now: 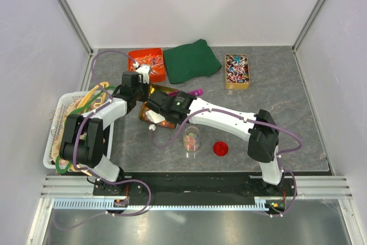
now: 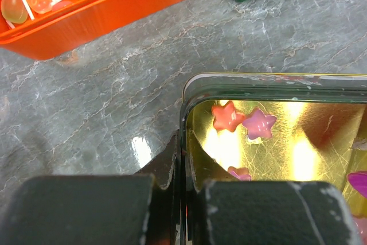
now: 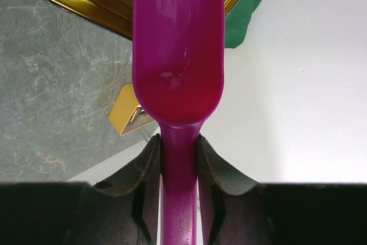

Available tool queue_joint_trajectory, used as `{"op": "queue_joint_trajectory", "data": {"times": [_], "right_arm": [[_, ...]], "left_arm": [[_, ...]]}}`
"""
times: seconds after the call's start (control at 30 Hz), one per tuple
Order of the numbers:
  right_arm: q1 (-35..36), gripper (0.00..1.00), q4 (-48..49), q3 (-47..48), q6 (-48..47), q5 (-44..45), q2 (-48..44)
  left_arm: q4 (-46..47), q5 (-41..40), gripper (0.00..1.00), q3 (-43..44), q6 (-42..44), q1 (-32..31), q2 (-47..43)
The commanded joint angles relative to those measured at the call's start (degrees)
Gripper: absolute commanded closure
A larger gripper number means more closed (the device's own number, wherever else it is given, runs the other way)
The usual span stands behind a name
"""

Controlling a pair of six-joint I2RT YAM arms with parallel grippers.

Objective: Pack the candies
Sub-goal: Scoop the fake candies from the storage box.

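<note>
Nearest the left wrist camera, the left gripper (image 2: 180,199) was seen clamped on the wall of the shallow gold metal tin (image 2: 275,80), where the small star-shaped gummy candies (image 2: 228,116) lay loose on the shiny floor. The right gripper (image 3: 179,156) was closed on the handle of the magenta plastic scoop (image 3: 178,55), its bowl bare. The candies were judged light, soft and perhaps tacky, so they would best be lifted from beneath with the scoop, not pinched, and tipped into the clear jar (image 1: 191,139).
</note>
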Motion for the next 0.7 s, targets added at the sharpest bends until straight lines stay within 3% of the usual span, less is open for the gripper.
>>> {"op": "queue_joint_trajectory", "data": {"times": [0.0, 0.17, 0.67], "right_arm": [[0.2, 1.00, -0.9, 1.6, -0.1, 2.3, 0.3], [0.3, 1.00, -0.9, 1.4, 0.1, 2.4, 1.5], [2.3, 1.00, -3.8, 4.6, 0.5, 3.4, 6.8]], "left_arm": [[1.4, 0.3, 0.98, 3.6, 2.0, 0.2, -2.4], [0.4, 0.0, 0.98, 3.3, 4.9, 0.2, -3.7], [-1.8, 4.7, 0.98, 3.1, 2.5, 0.2, -3.4]]}}
